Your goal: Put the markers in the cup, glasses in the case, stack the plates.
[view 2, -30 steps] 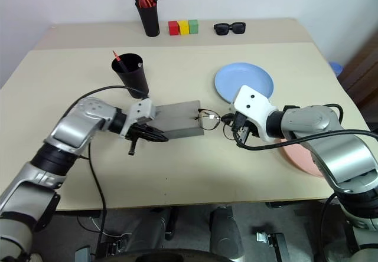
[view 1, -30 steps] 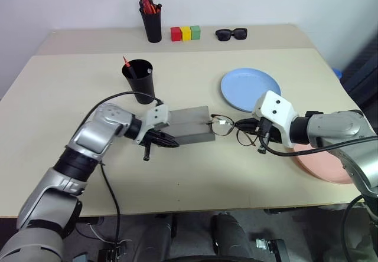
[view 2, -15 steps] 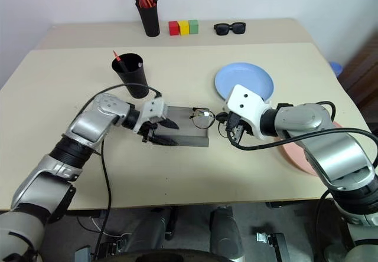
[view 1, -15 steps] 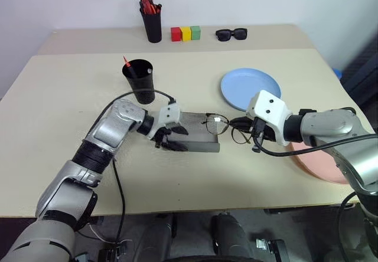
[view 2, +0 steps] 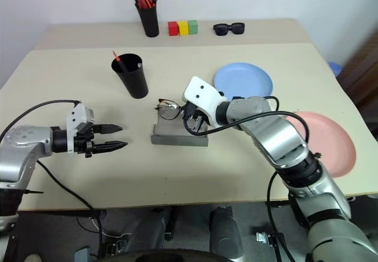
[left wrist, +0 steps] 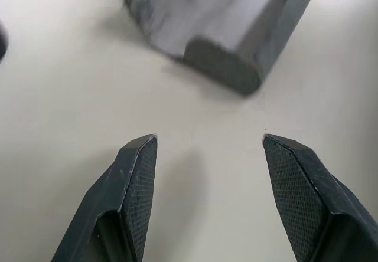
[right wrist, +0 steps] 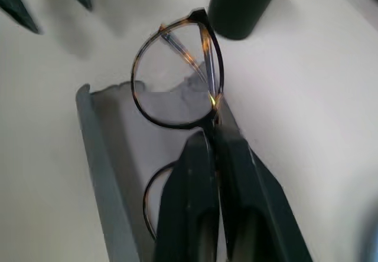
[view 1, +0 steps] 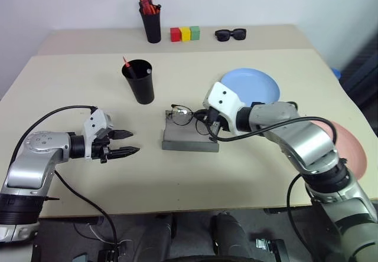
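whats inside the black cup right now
A red-tipped marker leans inside the black cup, its tip poking above the rim. The cup's wall hides the rest of the marker and the bottom.

The grey hard-shell case [view 1: 190,137] looks matt, like the smooth beige tabletop [view 1: 248,173]. The thin wire-rimmed glasses [right wrist: 177,85] have clear, shiny lenses.

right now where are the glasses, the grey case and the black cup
glasses [view 1: 180,114], left eye view, on the lens nearest the cup
case [view 1: 184,138], left eye view, on the grey inner floor
cup [view 1: 139,85], left eye view, on the outer wall
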